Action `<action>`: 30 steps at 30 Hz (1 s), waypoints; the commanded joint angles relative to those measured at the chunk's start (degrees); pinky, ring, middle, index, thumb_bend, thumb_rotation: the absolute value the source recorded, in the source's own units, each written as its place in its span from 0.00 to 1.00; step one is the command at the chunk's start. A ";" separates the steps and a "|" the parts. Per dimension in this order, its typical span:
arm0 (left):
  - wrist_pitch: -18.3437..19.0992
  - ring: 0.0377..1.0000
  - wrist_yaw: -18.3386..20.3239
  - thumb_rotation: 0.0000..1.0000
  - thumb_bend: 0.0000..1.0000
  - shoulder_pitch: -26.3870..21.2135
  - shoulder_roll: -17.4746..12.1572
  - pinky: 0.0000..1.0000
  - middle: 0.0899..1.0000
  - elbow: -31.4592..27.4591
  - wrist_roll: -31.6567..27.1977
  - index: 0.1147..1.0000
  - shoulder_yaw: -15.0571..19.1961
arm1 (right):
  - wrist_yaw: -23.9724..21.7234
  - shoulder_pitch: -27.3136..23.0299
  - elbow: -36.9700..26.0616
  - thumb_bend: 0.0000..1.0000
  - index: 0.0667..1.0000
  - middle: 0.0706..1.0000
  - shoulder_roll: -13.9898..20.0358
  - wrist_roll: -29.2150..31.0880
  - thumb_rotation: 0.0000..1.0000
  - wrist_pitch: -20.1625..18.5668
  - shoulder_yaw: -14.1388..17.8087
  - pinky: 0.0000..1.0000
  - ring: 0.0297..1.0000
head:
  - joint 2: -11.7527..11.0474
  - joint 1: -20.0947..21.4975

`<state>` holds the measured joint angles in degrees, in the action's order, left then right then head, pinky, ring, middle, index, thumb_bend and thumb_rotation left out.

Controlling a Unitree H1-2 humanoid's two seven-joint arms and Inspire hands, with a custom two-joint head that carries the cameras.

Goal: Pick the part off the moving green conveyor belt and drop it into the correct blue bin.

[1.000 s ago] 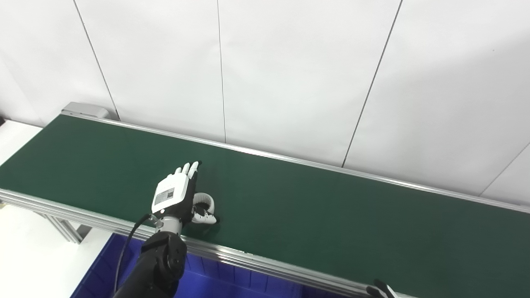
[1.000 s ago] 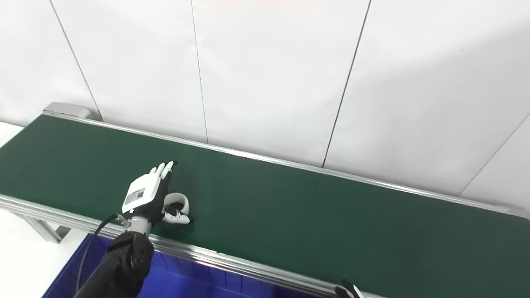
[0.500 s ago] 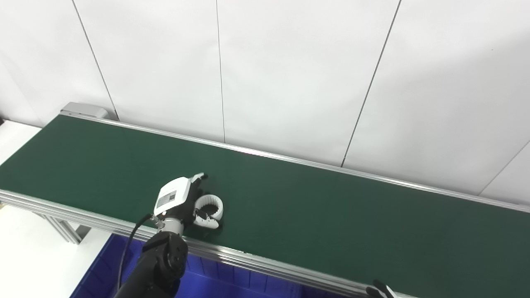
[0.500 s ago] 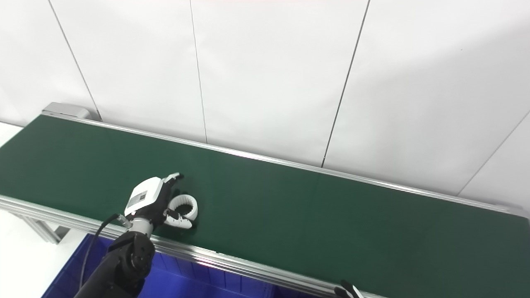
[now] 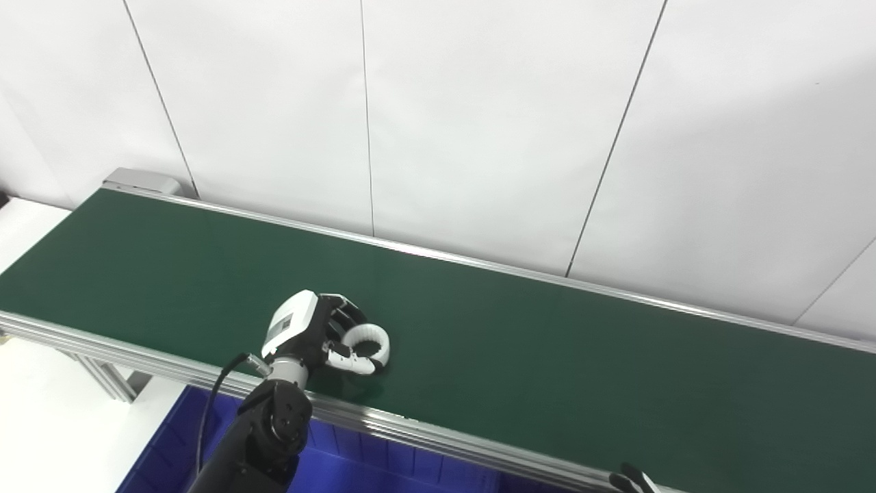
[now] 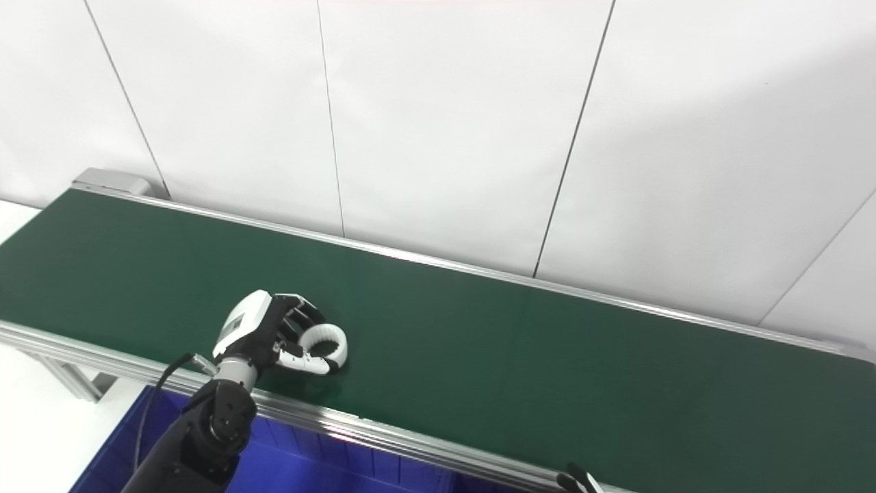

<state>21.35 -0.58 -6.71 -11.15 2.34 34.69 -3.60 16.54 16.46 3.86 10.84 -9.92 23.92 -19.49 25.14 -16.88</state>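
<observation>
One blue bin (image 5: 383,465) is seen below the near rail of the green conveyor belt (image 5: 547,356); only part of its ribbed interior shows, and nothing can be made out in it. One part (image 5: 368,342), a white ring, lies on the belt near its front edge. The left hand (image 5: 311,332) is curled around the ring, fingers and thumb closed on it. Of the right hand (image 5: 633,479) only a dark tip is seen at the bottom edge; its fingers cannot be judged

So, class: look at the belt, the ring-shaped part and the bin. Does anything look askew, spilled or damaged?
Nothing stands out. The white ring part lies flat on the green belt, the left hand curled against it; the blue bin looks intact.
</observation>
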 commanded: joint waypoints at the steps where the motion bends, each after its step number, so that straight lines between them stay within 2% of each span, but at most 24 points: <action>1: -2.52 0.35 -1.88 0.00 0.50 -0.68 -0.86 0.23 0.40 -0.89 -0.81 0.45 0.17 | 0.11 0.11 -1.58 0.57 0.84 0.79 -0.09 -0.25 0.34 2.98 0.12 0.70 0.75 | 0.11 0.02; 5: -4.56 0.35 -3.71 0.00 0.50 0.36 -0.58 0.23 0.39 -2.44 -1.86 0.45 0.77 | 0.26 0.37 -1.90 0.57 0.84 0.79 -0.17 -0.70 0.33 3.00 0.10 0.70 0.76 | 0.67 0.15; 9: -10.24 0.34 -7.27 0.00 0.50 2.63 -0.03 0.20 0.38 -5.68 -3.58 0.45 1.82 | 0.30 0.65 -2.24 0.57 0.84 0.78 -0.40 -0.97 0.33 3.00 0.07 0.69 0.76 | 1.49 1.02; 12: -14.25 0.37 -8.61 0.00 0.50 5.50 0.25 0.27 0.41 -10.40 -4.79 0.44 2.31 | 0.04 1.01 -3.02 0.58 0.84 0.78 -0.69 -1.09 0.34 2.98 0.19 0.69 0.75 | 2.51 1.81; 13: -15.74 0.38 -9.01 0.00 0.50 7.02 0.30 0.28 0.42 -12.59 -5.02 0.43 2.32 | 0.02 1.21 -3.35 0.59 0.84 0.78 -0.95 -1.28 0.35 2.99 0.34 0.68 0.75 | 3.80 2.81; 16: -17.85 0.39 -9.30 0.00 0.50 10.50 0.77 0.30 0.43 -17.29 -5.11 0.43 2.39 | 0.04 1.78 -4.23 0.62 0.82 0.77 -1.69 -2.06 0.35 2.98 0.74 0.67 0.75 | 4.78 3.77; 19: -20.61 0.39 -9.61 0.00 0.50 14.46 1.33 0.31 0.44 -20.31 -5.20 0.43 2.28 | -0.38 2.13 -5.09 0.64 0.82 0.77 -2.18 -2.51 0.39 2.97 0.80 0.68 0.75 | 6.86 5.79; 20: -21.28 0.38 -9.53 0.00 0.50 15.56 1.45 0.31 0.44 -21.08 -5.23 0.43 2.35 | -0.46 2.24 -5.42 0.65 0.82 0.77 -2.36 -2.81 0.40 2.96 0.81 0.68 0.75 | 8.16 7.28; 21: -21.63 0.37 -9.38 0.00 0.50 16.16 1.56 0.29 0.43 -21.50 -5.23 0.44 2.47 | -0.51 2.32 -5.63 0.66 0.82 0.77 -2.50 -3.03 0.40 2.96 0.86 0.67 0.74 | 8.16 7.28; 22: -22.01 0.37 -9.16 0.00 0.50 17.06 1.59 0.29 0.43 -22.15 -5.19 0.44 2.56 | -0.66 2.47 -5.92 0.66 0.82 0.77 -2.72 -3.20 0.40 2.97 0.95 0.67 0.74 | 9.58 9.01; 23: -22.62 0.36 -9.15 0.00 0.50 17.99 1.65 0.28 0.43 -22.54 -4.97 0.44 2.62 | -0.76 2.59 -6.17 0.66 0.82 0.77 -2.91 -3.47 0.40 2.98 1.07 0.67 0.74 | 9.95 9.30; 24: -23.38 0.36 -9.10 0.00 0.50 19.13 1.60 0.27 0.44 -22.96 -5.02 0.44 2.66 | -1.01 2.84 -6.80 0.66 0.82 0.76 -3.23 -3.84 0.40 2.96 1.27 0.67 0.74 | 11.68 10.95; 25: -23.88 0.36 -9.02 0.00 0.50 19.89 1.55 0.26 0.44 -23.29 -5.09 0.44 2.73 | -1.28 3.04 -7.32 0.66 0.82 0.76 -3.52 -4.15 0.39 2.94 1.47 0.67 0.74 | 11.89 11.28; 26: -24.16 0.36 -8.69 0.00 0.50 20.75 1.45 0.26 0.44 -23.73 -5.68 0.44 2.90 | -1.52 3.32 -8.15 0.66 0.82 0.76 -3.94 -4.60 0.38 2.85 1.67 0.67 0.74 | 13.91 13.32; 27: -24.31 0.37 -8.40 0.00 0.50 21.27 1.40 0.28 0.45 -24.03 -6.12 0.43 3.07 | -1.77 3.53 -8.71 0.65 0.81 0.76 -4.28 -4.89 0.37 2.79 1.86 0.67 0.74 | 13.91 13.32; 29: -24.89 0.38 -7.15 0.00 0.50 22.77 0.81 0.30 0.45 -24.46 -8.10 0.43 3.33 | -2.67 4.03 -9.76 0.65 0.81 0.77 -5.14 -4.70 0.35 2.41 2.07 0.68 0.74 | 15.81 15.90; 30: -25.26 0.39 -6.64 0.00 0.50 23.33 0.49 0.31 0.46 -24.46 -9.09 0.43 3.39 | -3.16 4.22 -10.04 0.66 0.82 0.78 -5.52 -4.51 0.34 2.28 2.20 0.70 0.76 | 15.95 16.23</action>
<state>-0.98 -7.92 16.23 -9.21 -20.40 27.06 -0.79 14.15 20.35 -4.39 6.18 -14.48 23.93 -17.43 40.87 -0.97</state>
